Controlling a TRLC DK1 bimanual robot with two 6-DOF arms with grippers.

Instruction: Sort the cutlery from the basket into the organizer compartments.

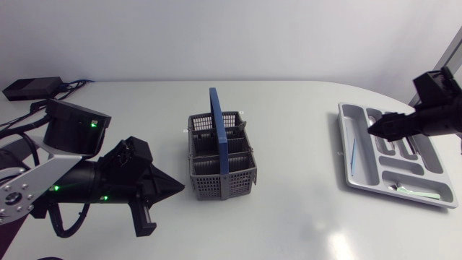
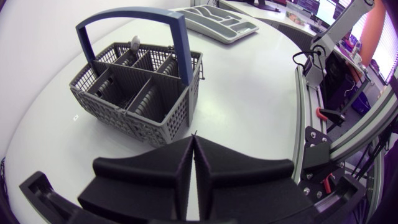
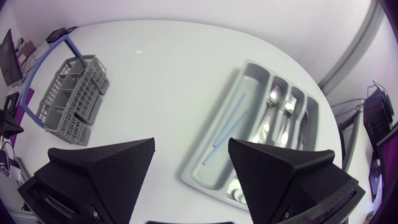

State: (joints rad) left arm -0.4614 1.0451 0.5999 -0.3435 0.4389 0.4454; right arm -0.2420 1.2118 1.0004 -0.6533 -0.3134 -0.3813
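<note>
The grey basket (image 1: 222, 155) with a blue handle stands mid-table; something metal (image 2: 135, 42) pokes out of one of its far compartments. The grey organizer (image 1: 361, 180) lies at the right and holds a thin blue piece (image 3: 227, 127), a spoon (image 3: 272, 102) and a fork (image 3: 287, 106) in separate compartments. My right gripper (image 3: 191, 149) hovers above the organizer's near end, fingers wide apart and empty. My left gripper (image 2: 194, 138) is shut with nothing in it, low over the table just left of the basket (image 2: 137, 93).
A black box with cables (image 1: 29, 88) sits at the table's far left corner. Bare tabletop lies between basket and organizer (image 2: 217, 18). The organizer's right side is close to the table's edge.
</note>
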